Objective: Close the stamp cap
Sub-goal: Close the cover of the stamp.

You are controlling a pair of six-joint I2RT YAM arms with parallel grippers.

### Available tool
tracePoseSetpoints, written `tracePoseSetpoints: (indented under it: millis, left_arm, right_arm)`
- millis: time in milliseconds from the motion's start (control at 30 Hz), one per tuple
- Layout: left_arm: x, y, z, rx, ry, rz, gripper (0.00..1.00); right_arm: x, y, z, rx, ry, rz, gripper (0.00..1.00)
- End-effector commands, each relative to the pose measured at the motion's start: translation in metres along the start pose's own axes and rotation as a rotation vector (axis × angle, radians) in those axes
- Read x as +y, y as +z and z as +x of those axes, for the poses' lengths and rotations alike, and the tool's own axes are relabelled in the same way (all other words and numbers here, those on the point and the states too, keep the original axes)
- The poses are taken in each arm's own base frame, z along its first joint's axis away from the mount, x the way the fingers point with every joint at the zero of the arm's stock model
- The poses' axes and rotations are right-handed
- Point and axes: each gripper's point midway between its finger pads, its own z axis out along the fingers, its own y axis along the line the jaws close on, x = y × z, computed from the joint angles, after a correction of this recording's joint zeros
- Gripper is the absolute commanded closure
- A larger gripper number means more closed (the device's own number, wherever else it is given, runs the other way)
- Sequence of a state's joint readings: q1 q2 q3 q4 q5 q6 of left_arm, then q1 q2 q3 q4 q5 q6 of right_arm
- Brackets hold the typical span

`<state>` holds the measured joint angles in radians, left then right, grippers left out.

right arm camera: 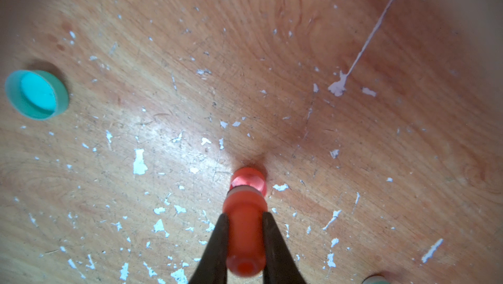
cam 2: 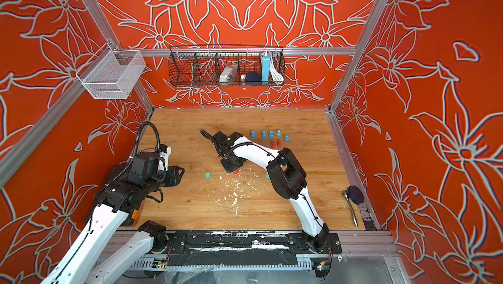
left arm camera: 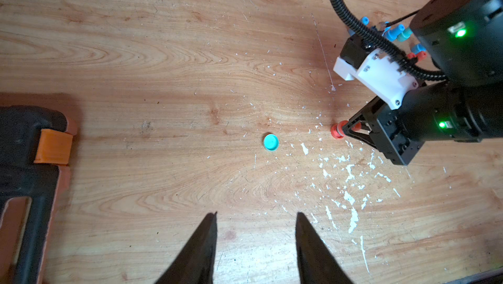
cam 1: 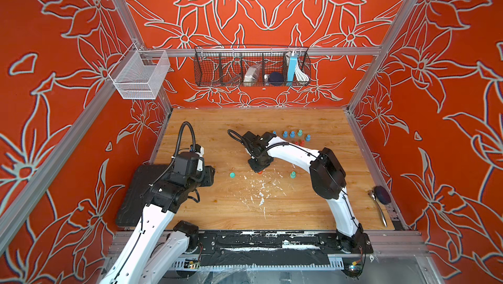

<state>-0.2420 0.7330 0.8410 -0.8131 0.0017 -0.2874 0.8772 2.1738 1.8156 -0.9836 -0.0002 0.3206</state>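
Seems to be the seating step for the red pair. Grips the red stamp [right arm camera: 245,241] in the right tool [right arm camera: 245,213], clamped on both sides of the barrel, pointing down at the desk [right arm camera: 353,146]. Presses the stamp end against the red cap [right arm camera: 248,180], sitting on the wood directly below, near the middle of the desk among white flecks [right arm camera: 140,161]. Shows a thin pale ring at the joint in the right wrist view, so probably not pushed fully home yet; cannot tell for sure.

Holds the left tool [left arm camera: 256,216] apart and empty, high over the desk, well short of a loose teal cap [left arm camera: 271,142]. Leaves a teal stamp [cam 1: 293,174] standing just beside the right arm, likely the partner of that cap.

Calls next for a straight push down along the barrel, with no sideways lean, so as not to skid the small cap over the smooth wood. Needs a short check of the joint after that, with no pale ring left in view. Then opening of the right tool and a clean lift away, without dragging the closed stamp over. Probably the teal pair afterwards.
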Motion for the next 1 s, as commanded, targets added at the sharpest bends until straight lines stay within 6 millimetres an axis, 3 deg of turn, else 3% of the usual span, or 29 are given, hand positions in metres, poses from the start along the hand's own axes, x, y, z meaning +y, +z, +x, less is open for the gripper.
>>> tracePoseSetpoints:
  millis: [0, 967]
  left_arm:
    - [0.001, -0.001, -0.003, -0.017, 0.01, -0.003, 0.53]
    - [0.002, -0.001, -0.002, -0.014, 0.011, -0.006, 0.52]
  right_arm:
    - [-0.001, 0.01, 0.006, 0.028, 0.001, 0.012, 0.91]
    - [-0.005, 0.025, 0.012, 0.049, 0.005, 0.028, 0.92]
